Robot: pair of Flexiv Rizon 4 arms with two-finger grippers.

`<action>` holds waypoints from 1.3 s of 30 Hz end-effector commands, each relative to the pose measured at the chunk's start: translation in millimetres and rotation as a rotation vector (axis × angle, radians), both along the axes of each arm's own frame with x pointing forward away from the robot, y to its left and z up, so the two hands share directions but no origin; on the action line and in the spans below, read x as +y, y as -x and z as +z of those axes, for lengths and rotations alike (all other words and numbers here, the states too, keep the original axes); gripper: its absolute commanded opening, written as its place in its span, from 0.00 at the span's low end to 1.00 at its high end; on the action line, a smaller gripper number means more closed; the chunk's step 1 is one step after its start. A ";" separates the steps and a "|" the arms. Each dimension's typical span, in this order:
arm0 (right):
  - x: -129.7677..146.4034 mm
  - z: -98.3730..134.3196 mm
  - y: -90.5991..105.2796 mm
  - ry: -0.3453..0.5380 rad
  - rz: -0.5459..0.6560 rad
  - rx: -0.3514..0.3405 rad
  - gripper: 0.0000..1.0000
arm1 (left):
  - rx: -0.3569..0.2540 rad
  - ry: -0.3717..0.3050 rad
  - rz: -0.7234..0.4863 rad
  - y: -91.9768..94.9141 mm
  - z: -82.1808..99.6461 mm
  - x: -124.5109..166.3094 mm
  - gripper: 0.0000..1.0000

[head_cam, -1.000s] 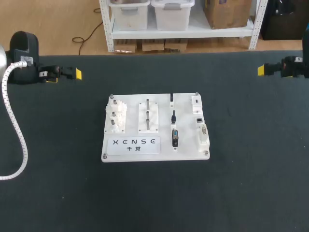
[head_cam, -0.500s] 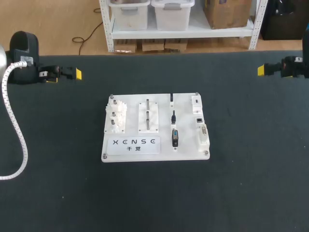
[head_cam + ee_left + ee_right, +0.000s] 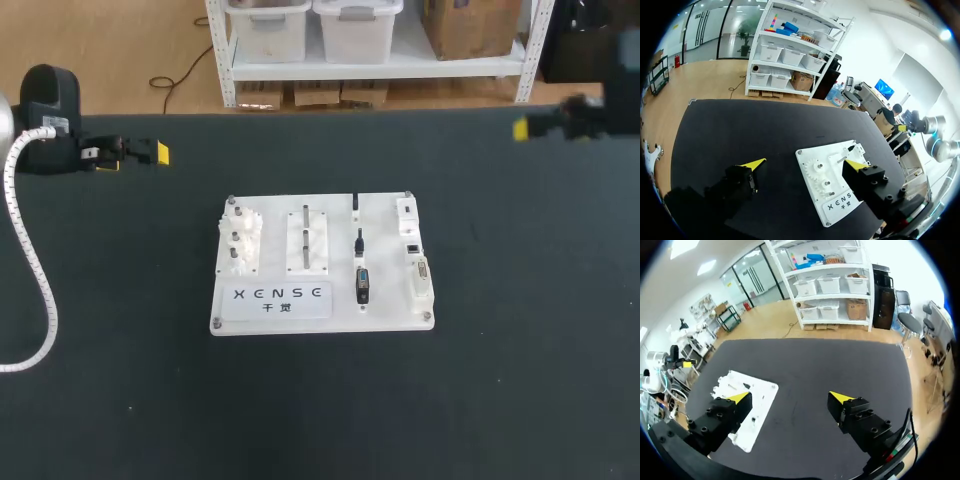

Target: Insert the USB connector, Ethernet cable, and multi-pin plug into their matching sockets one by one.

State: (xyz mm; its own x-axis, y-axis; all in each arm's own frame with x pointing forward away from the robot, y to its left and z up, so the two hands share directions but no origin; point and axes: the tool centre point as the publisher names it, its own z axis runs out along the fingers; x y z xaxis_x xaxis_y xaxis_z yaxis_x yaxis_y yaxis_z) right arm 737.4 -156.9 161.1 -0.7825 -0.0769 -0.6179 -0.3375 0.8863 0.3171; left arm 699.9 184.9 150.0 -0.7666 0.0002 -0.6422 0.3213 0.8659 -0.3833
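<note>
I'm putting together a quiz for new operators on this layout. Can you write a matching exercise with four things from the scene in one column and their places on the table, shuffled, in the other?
Things:
1. left gripper
2. right gripper
3. white board
4. multi-pin plug

Places:
A. on the board, right of its printed label
B. far right part of the table
C. middle of the table
D. far left part of the table

Pairs: 1-D, 2-B, 3-C, 4-A

The left gripper [image 3: 804, 164] is shown at the far left, its yellow-tipped fingers spread wide. The right gripper [image 3: 790, 397] is shown at the far right, fingers likewise parted.
</note>
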 end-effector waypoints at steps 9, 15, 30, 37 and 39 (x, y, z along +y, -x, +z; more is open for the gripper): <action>134.6 -41.7 -125.6 0.395 -0.144 0.284 1.00 | 0.000 0.000 0.000 0.0 0.0 0.1 1.00; 169.6 -70.8 -119.8 0.458 -0.158 0.368 1.00 | 0.000 0.000 0.000 0.0 0.0 0.1 1.00; 197.4 -96.8 -60.2 0.394 -0.188 0.439 1.00 | 0.000 0.000 0.000 0.0 0.0 0.1 1.00; 206.4 -108.1 -30.1 0.349 -0.149 0.482 1.00 | 0.000 0.000 0.000 0.0 0.0 0.1 1.00; 209.4 -111.9 -23.1 0.349 -0.132 0.489 1.00 | 0.000 0.000 0.000 0.0 0.0 0.1 1.00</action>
State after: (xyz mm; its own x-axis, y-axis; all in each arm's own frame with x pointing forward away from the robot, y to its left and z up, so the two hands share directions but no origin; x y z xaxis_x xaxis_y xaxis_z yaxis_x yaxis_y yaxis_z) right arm 789.6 58.8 52.0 -0.9949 -0.1001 -0.0161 -0.1010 0.9924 0.0704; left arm 699.9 185.0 150.0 -0.7666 0.0002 -0.6421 0.3212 0.8660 -0.3833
